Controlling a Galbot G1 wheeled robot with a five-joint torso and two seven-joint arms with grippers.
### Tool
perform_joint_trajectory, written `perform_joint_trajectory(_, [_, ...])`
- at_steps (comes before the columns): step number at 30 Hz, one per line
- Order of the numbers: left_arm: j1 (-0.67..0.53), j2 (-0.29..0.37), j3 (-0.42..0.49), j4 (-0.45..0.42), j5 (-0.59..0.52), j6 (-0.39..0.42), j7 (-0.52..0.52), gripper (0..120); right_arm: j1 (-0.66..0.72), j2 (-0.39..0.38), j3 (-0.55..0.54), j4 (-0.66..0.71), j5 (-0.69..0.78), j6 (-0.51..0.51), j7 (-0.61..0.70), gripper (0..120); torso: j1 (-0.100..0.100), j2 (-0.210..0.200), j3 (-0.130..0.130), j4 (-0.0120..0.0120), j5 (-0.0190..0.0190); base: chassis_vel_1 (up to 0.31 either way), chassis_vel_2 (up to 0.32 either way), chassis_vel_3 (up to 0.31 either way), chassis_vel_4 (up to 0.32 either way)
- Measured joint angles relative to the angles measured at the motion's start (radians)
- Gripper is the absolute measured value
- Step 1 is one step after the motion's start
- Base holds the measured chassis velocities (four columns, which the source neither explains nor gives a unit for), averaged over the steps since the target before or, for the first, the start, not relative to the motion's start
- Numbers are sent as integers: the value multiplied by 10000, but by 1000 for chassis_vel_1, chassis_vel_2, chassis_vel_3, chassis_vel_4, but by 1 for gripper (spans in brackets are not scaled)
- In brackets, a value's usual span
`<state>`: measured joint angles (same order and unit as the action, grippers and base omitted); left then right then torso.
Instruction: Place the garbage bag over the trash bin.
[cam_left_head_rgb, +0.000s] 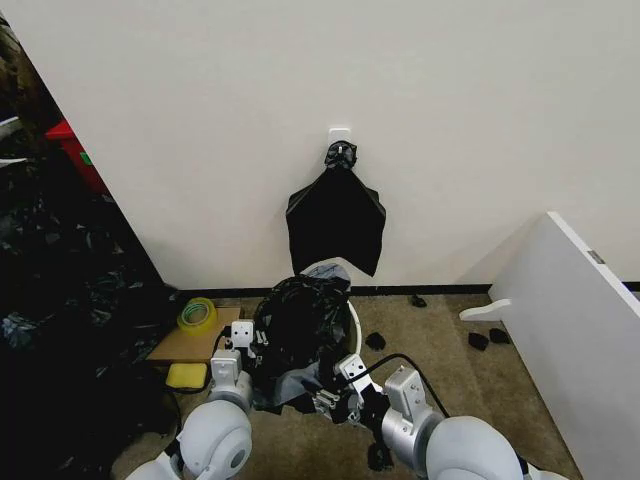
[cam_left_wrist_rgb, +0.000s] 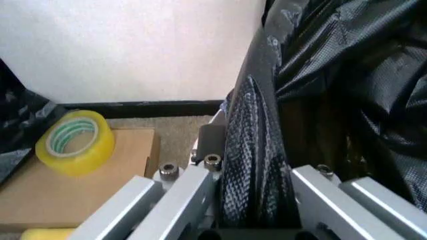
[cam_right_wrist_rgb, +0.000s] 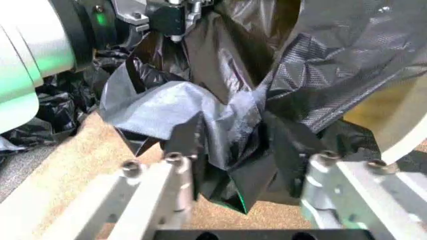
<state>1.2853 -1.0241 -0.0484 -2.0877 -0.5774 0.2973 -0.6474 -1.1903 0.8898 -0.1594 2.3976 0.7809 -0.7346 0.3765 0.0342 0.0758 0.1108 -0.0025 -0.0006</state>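
Black crinkled thin plastic of the garbage bag (cam_left_head_rgb: 298, 325) is pinched in one claw: left claw (cam_left_wrist_rgb: 257, 210) closed on one edge, right claw (cam_right_wrist_rgb: 243, 175) still closing on another, over the round cream-white plastic trash bin (cam_left_head_rgb: 354, 330). Uneven pulling may tear the film or slip it off the rim.

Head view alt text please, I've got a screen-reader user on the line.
The garbage bag is draped over the trash bin by the wall, with the left gripper and right gripper at its near edge. A flat black bundle hangs on the wall above.
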Motion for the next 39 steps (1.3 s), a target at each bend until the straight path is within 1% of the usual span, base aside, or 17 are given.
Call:
perform_joint_trajectory(1, [6,0,-12,-23,-26,0,0,1,0,15,-13,-7,16,0,21,25,0,0,0,0,0,0,0,0,0])
perform_joint_trajectory(2, [6,0,-12,-23,-26,0,0,1,0,15,-13,-7,16,0,21,25,0,0,0,0,0,0,0,0,0])
perform_joint_trajectory(5, [51,0,-45,-93,-85,0,-2,1,3,35,-47,-13,107,1,64,11,0,0,0,0,0,0,0,0,0])
perform_joint_trajectory(6, [51,0,-45,-93,-85,0,-2,1,3,35,-47,-13,107,1,64,11,0,0,0,0,0,0,0,0,0])
perform_joint_trajectory(8, [105,-3,-100,-165,-137,-1,0,1,9,68,-46,-70,53,4,65,0,0,0,0,0,0,0,0,0,0])
perform_joint_trajectory(13, [141,0,-217,-229,-293,-14,-2,1,-10,106,54,-75,-19,12,56,0,0,0,0,1,0,0,0,0,0])
perform_joint_trajectory(16, [58,-25,-433,-303,-1278,-18,-248,1,-225,105,500,62,-367,32,-332,0,0,0,0,1,1,0,0,0,0])
perform_joint_trajectory(17, [58,-25,-433,-303,-1278,-18,-248,1,-225,105,500,62,-367,32,-332,0,0,0,0,1,1,0,0,0,0])
perform_joint_trajectory(19, [-27,-38,-583,-320,-2198,-40,-506,1,-421,-14,853,201,-482,43,-481,0,0,0,0,-3,0,0,0,0,0])
perform_joint_trajectory(20, [-39,-39,-648,-380,-2755,-51,-667,1,-476,-111,967,237,-513,50,-525,0,0,0,0,1,0,0,0,0,0])
perform_joint_trajectory(21, [-39,-39,-648,-380,-2755,-51,-667,1,-476,-111,967,237,-513,50,-525,0,0,0,0,1,0,0,0,0,0])
perform_joint_trajectory(24, [-73,17,-773,-493,-3928,-46,-988,1,-695,-355,1207,284,-747,103,-606,0,0,0,0,-1,-2,0,0,0,0])
perform_joint_trajectory(26, [-74,33,-789,-504,-4050,-45,-1013,1,-739,-372,1239,284,-831,106,-607,0,0,0,0,-1,0,0,0,0,0])
perform_joint_trajectory(29, [-47,115,-864,-546,-4617,-44,-1133,1,-1077,-488,1383,220,-1514,76,-622,0,0,0,0,0,1,0,0,0,0])
perform_joint_trajectory(30, [-47,115,-864,-546,-4617,-44,-1133,1,-1077,-488,1383,220,-1514,76,-622,0,0,0,0,0,1,0,0,0,0])
perform_joint_trajectory(32, [-22,139,-917,-568,-4789,-54,-1163,1,-1252,-592,1444,78,-1977,65,-630,0,0,0,0,0,1,0,0,0,0])
perform_joint_trajectory(39, [11,213,-965,-576,-4775,-208,-1173,1,-1421,-796,1592,-69,-2636,63,-753,0,0,0,0,0,-2,0,0,0,0])
